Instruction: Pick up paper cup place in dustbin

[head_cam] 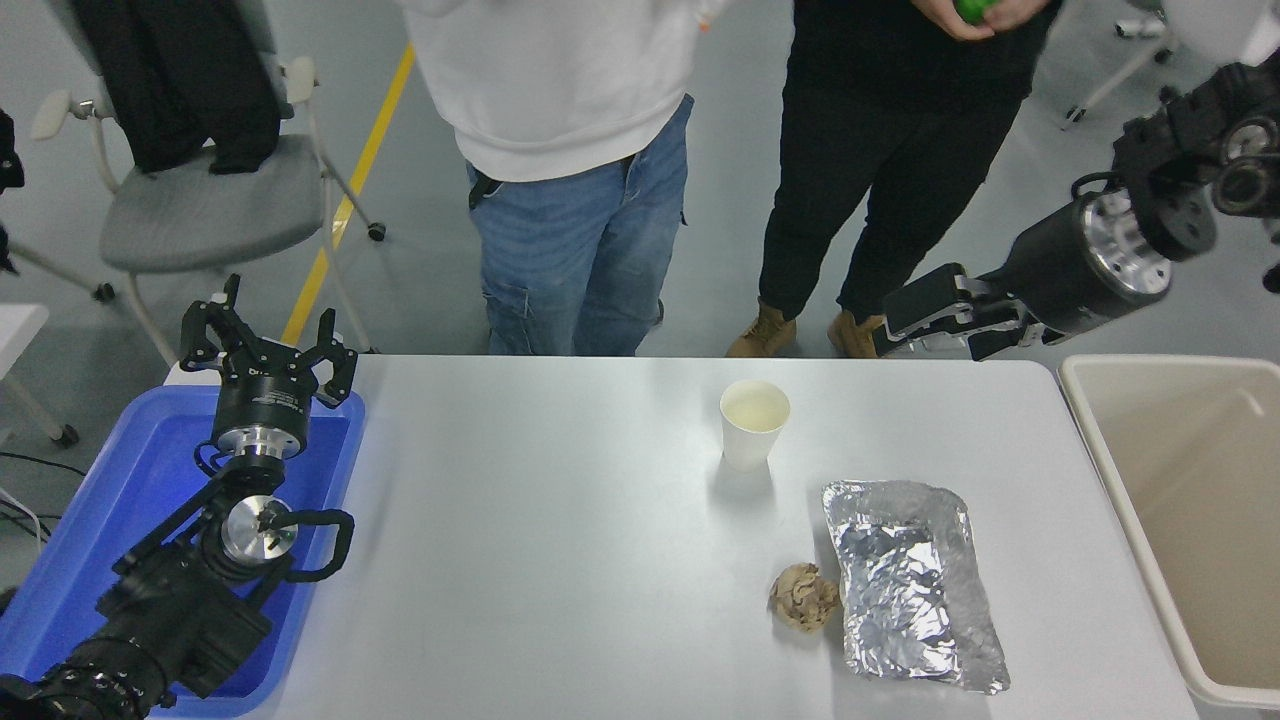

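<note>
The paper cup (pixel 754 426) is small, white and tapered, and stands upright on the white table (pixel 540 520), right of the middle near the far edge. The beige dustbin (pixel 1090 430) stands at the table's right end, with nothing visible inside. My right gripper (pixel 898 335) hangs above the table's far edge, up and to the right of the cup and well apart from it. It points left and down, open and empty. My left gripper (pixel 266 345) is parked open over the blue tray (pixel 90 520) at the lower left.
A crumpled sheet of foil (pixel 910 585) lies in front of the cup and to its right, with a crumpled brown paper ball (pixel 803 597) at its left side. Two people (pixel 570 120) stand at the far side. A grey chair (pixel 190 210) stands at the back left.
</note>
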Motion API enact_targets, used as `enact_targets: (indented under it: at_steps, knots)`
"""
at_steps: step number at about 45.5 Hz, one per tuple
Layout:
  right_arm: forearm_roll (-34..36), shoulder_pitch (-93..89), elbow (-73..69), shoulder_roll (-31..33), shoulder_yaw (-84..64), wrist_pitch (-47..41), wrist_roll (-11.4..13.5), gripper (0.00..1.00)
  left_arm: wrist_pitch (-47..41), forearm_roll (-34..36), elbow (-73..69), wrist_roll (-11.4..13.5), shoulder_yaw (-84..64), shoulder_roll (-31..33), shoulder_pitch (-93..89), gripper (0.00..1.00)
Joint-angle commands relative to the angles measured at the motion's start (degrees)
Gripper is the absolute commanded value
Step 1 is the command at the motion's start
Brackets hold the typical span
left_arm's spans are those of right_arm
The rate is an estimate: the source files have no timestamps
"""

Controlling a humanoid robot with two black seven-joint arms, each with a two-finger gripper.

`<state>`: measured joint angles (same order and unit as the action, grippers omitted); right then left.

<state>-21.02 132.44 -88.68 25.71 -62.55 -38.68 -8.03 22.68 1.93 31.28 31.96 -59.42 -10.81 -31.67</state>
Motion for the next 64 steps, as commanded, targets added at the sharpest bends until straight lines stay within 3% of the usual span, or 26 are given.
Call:
enact_targets:
  at_steps: [1, 12, 35, 64]
  knots:
    - [8.62, 10.29, -6.15, -7.07, -4.07, -6.32, -0.14, 1.00, 0.00, 0.00, 0.00, 0.03, 0.00, 0.00, 0.03, 0.99]
    - [23.92, 14.60, -9.76, -9.36, -8.56, -6.32, -0.05, 1.00, 0.00, -0.09, 0.00, 0.03, -0.09, 0.00, 0.03, 0.99]
    - [22.26, 14.44, -8.01, -11.64, -11.99, -6.32, 0.03, 1.00, 0.00, -0.09, 0.00, 0.12, -0.09, 0.00, 0.03, 0.99]
    - [10.30, -22.30, 25.30, -20.78, 1.81, 10.63, 0.74, 1.00, 0.00, -0.09, 0.00, 0.03, 0.00, 0.18, -0.14, 0.99]
